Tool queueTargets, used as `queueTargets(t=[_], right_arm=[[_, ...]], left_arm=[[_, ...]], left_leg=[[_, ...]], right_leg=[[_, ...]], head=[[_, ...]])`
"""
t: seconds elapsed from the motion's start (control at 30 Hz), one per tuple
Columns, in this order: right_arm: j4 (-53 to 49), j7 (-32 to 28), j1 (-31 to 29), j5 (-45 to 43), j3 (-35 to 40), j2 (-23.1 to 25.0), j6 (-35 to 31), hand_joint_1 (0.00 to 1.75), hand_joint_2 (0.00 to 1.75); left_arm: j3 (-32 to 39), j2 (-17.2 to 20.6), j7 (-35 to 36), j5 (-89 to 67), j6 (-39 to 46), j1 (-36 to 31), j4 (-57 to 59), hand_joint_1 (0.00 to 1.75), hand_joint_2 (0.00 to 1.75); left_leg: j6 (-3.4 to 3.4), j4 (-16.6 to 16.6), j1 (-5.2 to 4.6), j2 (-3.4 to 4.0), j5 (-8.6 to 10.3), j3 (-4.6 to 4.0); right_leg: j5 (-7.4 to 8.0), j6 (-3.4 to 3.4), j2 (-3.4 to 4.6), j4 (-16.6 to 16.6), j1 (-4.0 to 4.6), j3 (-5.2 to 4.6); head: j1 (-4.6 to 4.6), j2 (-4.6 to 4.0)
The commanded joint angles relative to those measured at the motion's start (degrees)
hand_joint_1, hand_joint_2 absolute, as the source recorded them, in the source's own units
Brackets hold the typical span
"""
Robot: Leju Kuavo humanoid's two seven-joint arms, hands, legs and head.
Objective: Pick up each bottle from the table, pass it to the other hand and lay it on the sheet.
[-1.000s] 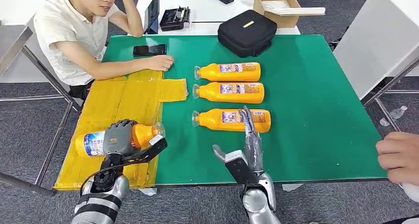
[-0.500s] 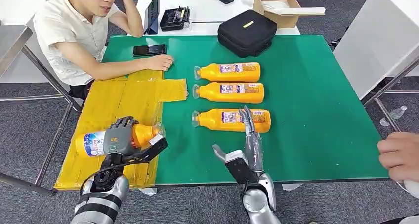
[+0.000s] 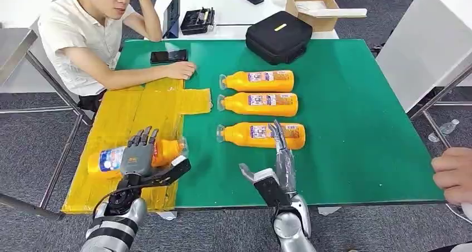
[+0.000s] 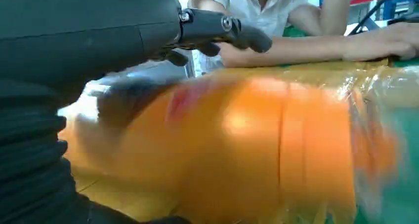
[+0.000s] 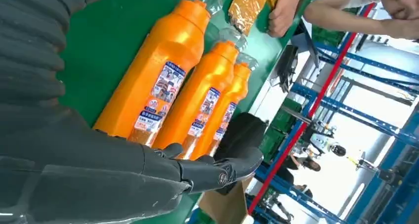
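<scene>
An orange bottle (image 3: 167, 151) with a white-blue label lies on its side on the yellow sheet (image 3: 128, 110), near the sheet's front edge. My left hand (image 3: 137, 156) is over its middle with the fingers (image 4: 222, 26) lifted straight off the bottle (image 4: 257, 150), so it holds nothing. Three more orange bottles lie in a row on the green table (image 3: 345, 107): far (image 3: 259, 80), middle (image 3: 260, 103) and near (image 3: 250, 135). My right hand (image 3: 278, 166) is open just in front of the near bottle (image 5: 158, 75), fingertips reaching over it.
A person sits at the far left with a forearm and hand (image 3: 181, 70) resting beside the sheet, a phone (image 3: 168, 56) close by. A black bag (image 3: 278, 36) and a cardboard box (image 3: 314, 7) stand at the back. Another person's hand (image 3: 453, 177) is at the right edge.
My left hand's fingers have uncurled and lifted off the bottle, which now lies free on the sheet. The right hand has stayed put.
</scene>
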Motion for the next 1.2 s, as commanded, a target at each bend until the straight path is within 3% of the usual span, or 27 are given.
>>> queueTargets(t=[0.03,0.13,0.2,0.43,0.6,0.77,0.8,0.83,0.97,1.07,1.2], right_arm=[[10.3,-2.0,-4.6,-1.6,-0.2,-2.1,0.7,0.0,1.75],[13.3,-3.6,-5.8,-2.1,-0.7,-2.3,-0.2,0.0,1.75],[13.5,-3.6,-6.0,-2.1,-0.7,-2.2,-0.1,0.0,1.75],[13.3,-3.6,-6.0,-2.1,-0.6,-2.1,0.1,0.0,1.75],[13.3,-4.0,-6.0,-2.1,-0.7,-2.1,-0.1,0.0,1.75],[13.1,-4.0,-5.7,-2.0,-0.8,-2.1,-0.1,0.0,1.75],[13.0,-4.0,-5.6,-2.0,-0.8,-2.1,0.0,0.0,1.75],[13.0,-4.0,-5.6,-2.0,-0.8,-2.0,-0.1,0.0,1.75],[11.4,-3.8,-4.8,-1.7,-0.8,-1.9,-0.4,0.0,1.75],[11.1,-3.8,-4.6,-1.6,-0.8,-1.9,-0.4,0.0,1.75],[8.2,-2.4,-3.2,-0.7,-0.9,-1.5,-0.6,0.0,1.75]], left_arm=[[-5.3,3.9,-12.5,3.7,-10.3,-2.6,19.4,0.0,1.75],[-5.4,3.7,-13.7,5.2,-7.2,-3.2,23.7,0.0,1.75],[-5.6,3.5,-13.7,5.2,-7.4,-3.7,23.8,0.0,1.75],[-5.6,3.8,-14.0,6.0,-8.9,-3.8,24.1,0.0,1.75],[-6.8,4.1,-14.5,6.3,-7.7,-4.0,23.6,0.0,1.75],[-7.7,3.5,-14.8,6.6,-7.6,-4.4,22.6,0.0,1.75],[-8.4,3.6,-14.6,6.4,-7.2,-4.3,22.0,0.0,1.75],[-8.8,3.4,-14.8,6.4,-6.2,-4.3,21.4,0.0,1.75],[-10.5,2.1,-14.3,5.5,-3.2,-4.2,18.2,0.0,1.75],[-10.7,2.0,-14.1,5.6,-3.6,-4.2,17.7,0.0,1.75],[-11.7,0.6,-15.0,6.5,4.2,-1.6,9.4,0.0,1.75]], left_leg=[[0.0,-0.1,0.03,0.12,-0.03,0.3],[0.02,-0.3,0.01,0.27,0.0,0.57],[0.05,-0.3,0.01,0.0,0.05,0.7],[0.07,-0.2,0.01,-0.14,0.08,1.25],[0.1,-0.3,0.0,-0.05,-0.15,1.22],[0.1,-0.1,-0.05,-0.43,-0.21,1.9],[0.1,-0.3,0.03,-0.14,0.0,1.5],[0.1,-0.1,-0.06,-0.43,-0.2,1.96],[0.11,-0.2,0.0,-0.43,-0.05,1.59],[0.11,0.0,-0.07,-0.61,-0.24,1.88],[0.12,-0.1,-0.05,-0.46,-0.21,1.74]], right_leg=[[0.01,-0.18,0.04,-0.1,0.06,0.29],[0.09,-0.21,0.18,-0.3,0.06,0.51],[0.04,-0.19,-0.18,-0.3,0.05,0.82],[-0.02,-0.17,-0.2,-0.2,-0.01,1.25],[-0.08,-0.27,-0.13,-0.3,0.01,0.79],[-0.36,-0.08,-0.44,-0.1,-0.06,1.54],[-0.05,-0.28,-0.25,-0.3,0.05,1.09],[-0.36,-0.07,-0.43,-0.1,-0.07,1.6],[-0.2,-0.16,-0.47,-0.2,0.0,1.26],[-0.43,-0.03,-0.57,-0.1,-0.08,1.52],[-0.35,-0.1,-0.47,-0.2,-0.05,1.38]], head=[[0.0,0.0],[-0.04,0.0],[0.0,0.0],[0.0,0.0],[0.0,0.0],[-0.02,0.0],[0.0,0.0],[-0.02,0.0],[0.0,0.0],[0.0,0.0],[0.0,0.0]])
